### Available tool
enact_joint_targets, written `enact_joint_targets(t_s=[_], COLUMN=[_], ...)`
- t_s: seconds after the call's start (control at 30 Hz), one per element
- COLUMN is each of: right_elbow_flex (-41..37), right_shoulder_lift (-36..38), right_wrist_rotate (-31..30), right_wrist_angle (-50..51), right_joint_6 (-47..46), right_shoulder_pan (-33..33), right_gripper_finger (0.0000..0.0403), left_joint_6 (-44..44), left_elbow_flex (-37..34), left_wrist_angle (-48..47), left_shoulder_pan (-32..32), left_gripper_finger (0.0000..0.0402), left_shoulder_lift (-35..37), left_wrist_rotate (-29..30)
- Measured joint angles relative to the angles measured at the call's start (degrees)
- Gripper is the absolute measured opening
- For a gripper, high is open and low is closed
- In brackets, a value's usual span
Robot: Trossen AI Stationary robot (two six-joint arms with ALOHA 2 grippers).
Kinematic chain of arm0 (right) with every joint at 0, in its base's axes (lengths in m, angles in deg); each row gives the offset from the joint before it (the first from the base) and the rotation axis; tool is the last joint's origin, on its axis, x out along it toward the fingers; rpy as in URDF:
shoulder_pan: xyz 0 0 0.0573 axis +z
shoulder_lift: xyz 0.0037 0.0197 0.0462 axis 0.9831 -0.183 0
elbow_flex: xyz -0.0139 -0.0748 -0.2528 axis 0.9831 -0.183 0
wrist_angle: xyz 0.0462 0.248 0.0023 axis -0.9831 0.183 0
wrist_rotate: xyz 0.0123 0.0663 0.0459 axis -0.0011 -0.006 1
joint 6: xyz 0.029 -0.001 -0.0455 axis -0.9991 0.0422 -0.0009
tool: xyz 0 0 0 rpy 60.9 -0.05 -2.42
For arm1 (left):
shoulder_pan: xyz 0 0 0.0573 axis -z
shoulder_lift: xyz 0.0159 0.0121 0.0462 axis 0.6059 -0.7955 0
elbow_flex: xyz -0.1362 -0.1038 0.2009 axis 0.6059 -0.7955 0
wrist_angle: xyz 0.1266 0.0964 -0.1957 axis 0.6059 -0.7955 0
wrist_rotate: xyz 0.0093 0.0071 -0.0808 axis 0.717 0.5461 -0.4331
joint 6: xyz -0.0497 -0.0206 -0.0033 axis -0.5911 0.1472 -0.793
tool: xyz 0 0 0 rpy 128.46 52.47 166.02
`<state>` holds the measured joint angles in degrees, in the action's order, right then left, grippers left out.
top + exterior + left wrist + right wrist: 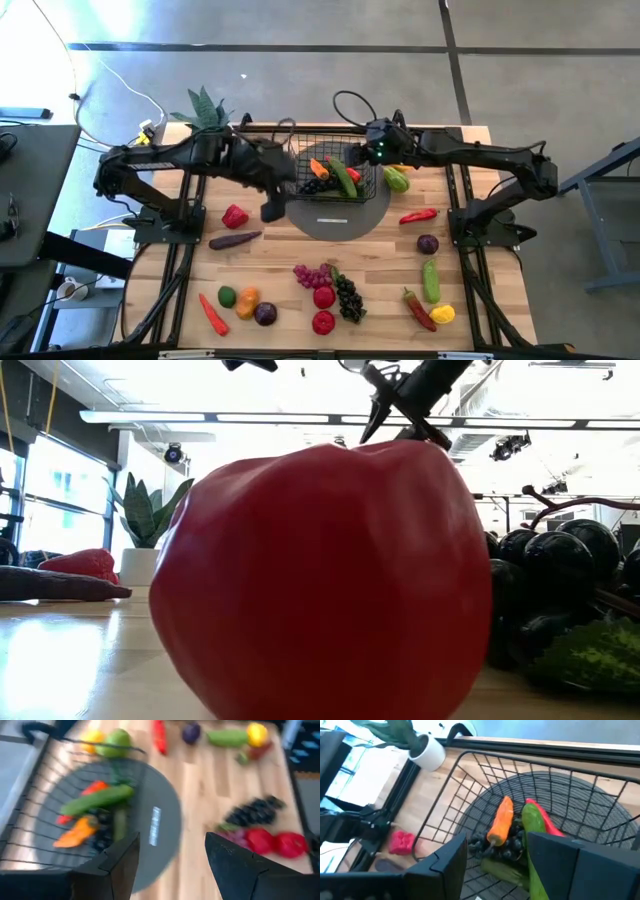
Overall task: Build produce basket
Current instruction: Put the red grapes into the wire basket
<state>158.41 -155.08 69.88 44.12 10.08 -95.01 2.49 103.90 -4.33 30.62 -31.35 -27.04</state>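
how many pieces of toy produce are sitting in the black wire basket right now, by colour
orange: 1, the orange plastic carrot
green: 2, the long green toy cucumber and the paler green piece
red: 1, the red toy pepper
dark: 1, the dark plastic grape bunch
total: 5

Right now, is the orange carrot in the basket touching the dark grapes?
Touching. In the right wrist view, the carrot lies inside the basket with its lower end resting on the dark grapes, no gap showing.

The black wire-grid basket (335, 165) sits on a flat grey round disc (340, 218), holding a long green cucumber (343, 177); toy produce (325, 290) lies scattered before it on the table (280, 270).
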Motion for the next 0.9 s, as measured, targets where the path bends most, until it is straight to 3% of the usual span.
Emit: enact_joint_targets(t_s=[0.17,0.37,0.9], right_elbow_flex=[0.0,0.0,0.0], right_shoulder_lift=[0.1,0.1,0.1], right_wrist_rotate=[0.1,1.4,9.1], right_wrist_angle=[0.4,0.5,0.5], right_joint_6=[1.7,3.0,7.7], right_shoulder_pan=[0.8,0.9,0.9], right_gripper_finger=[0.0188,0.0188,0.0188], left_joint_6=[0.8,2.9,1.8], left_elbow_flex=[-3.8,-7.3,-18.8], left_wrist_angle=[-0.2,1.8,19.1], left_shoulder_pan=[4.1,8.0,13.4], left_gripper_finger=[0.0214,0.0214,0.0214], left_shoulder_lift=[-0.1,-0.1,-0.1], left_wrist_rotate=[-3.9,-3.6,-3.7])
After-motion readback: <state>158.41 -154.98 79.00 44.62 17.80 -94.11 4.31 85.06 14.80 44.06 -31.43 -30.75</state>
